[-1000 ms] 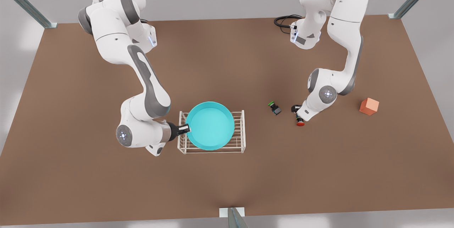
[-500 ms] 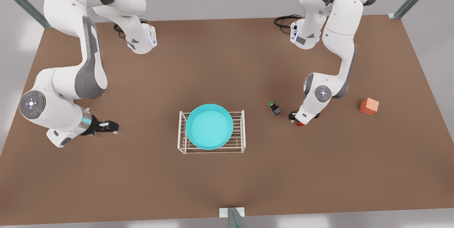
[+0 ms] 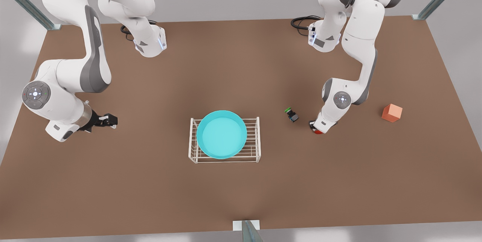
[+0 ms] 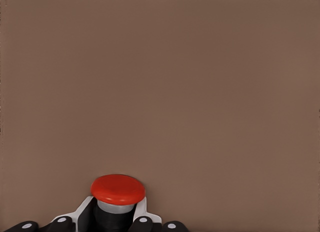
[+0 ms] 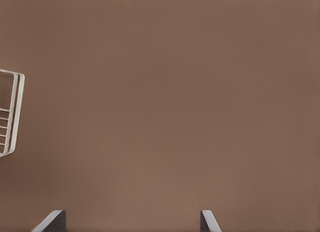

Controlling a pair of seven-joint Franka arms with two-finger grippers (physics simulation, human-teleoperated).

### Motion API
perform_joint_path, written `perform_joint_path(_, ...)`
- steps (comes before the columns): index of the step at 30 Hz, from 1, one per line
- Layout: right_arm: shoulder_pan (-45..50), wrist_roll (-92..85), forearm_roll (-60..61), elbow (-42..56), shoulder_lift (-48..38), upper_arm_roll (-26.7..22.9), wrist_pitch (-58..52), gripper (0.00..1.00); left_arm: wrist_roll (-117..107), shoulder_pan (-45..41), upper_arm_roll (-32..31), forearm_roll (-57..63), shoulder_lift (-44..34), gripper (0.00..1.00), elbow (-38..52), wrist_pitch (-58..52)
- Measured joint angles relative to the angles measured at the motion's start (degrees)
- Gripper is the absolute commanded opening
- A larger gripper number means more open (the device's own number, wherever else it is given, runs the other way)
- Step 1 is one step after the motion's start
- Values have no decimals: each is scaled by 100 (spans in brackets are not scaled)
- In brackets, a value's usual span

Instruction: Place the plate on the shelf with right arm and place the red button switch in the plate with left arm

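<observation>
1. Brown tabletop [image 3: 263, 197] carries everything, under grey walls.
2. Left gripper [image 3: 315, 128] is down at the table toward the front view's right edge, its fingers [image 4: 141, 212] set on either side of the tiny red button switch [image 4: 118, 189] with its round red cap; whether they press it cannot be told.
3. Just beside it lies a small green-capped switch [image 3: 291, 114], and farther toward the right edge an orange-red cube [image 3: 392, 113].
4. Right gripper [image 3: 108, 120] hangs spread and empty near the table's left edge, apart from the small white wire shelf [image 3: 256, 151].
5. Round turquoise plate [image 3: 221, 134] rests on that shelf, mid-table.
</observation>
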Motion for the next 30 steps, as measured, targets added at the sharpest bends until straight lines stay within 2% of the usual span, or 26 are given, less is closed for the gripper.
perform_joint_path(4, 0, -104, -14, 9, 3, -1, 26, 100, -80, 15, 21, 13, -460, 37, 197, -235)
perform_joint_path(10, -56, -232, -6, 118, 4, -35, 29, 100, -228, -36, -68, 41, -706, 37, 1608, -1502)
perform_joint_path(15, -45, -307, -15, 141, 4, -38, 25, 100, -761, -127, -1072, 0, -581, 37, 3124, -2733)
perform_joint_path(18, -45, -344, -13, 139, 4, -38, 21, 100, -1456, -322, -1880, -29, 38, 37, 4465, -3189)
perform_joint_path(21, -45, -374, -14, 136, 4, -38, 17, 100, -2238, -950, -2089, -34, 897, 37, 5726, -3331)
perform_joint_path(25, -45, -407, -17, 135, 4, -38, 14, 100, -3177, -1420, -2108, -20, 1531, 37, 6043, -2822)
perform_joint_path(29, -45, -434, -17, 138, 4, -38, 13, 100, -3905, -1508, -2043, 128, 1853, 38, 6064, -2339)
perform_joint_path(30, -45, -440, -18, 136, 4, -38, 12, 100, -4044, -1508, -1999, 134, 1889, 100, 6064, -2173)
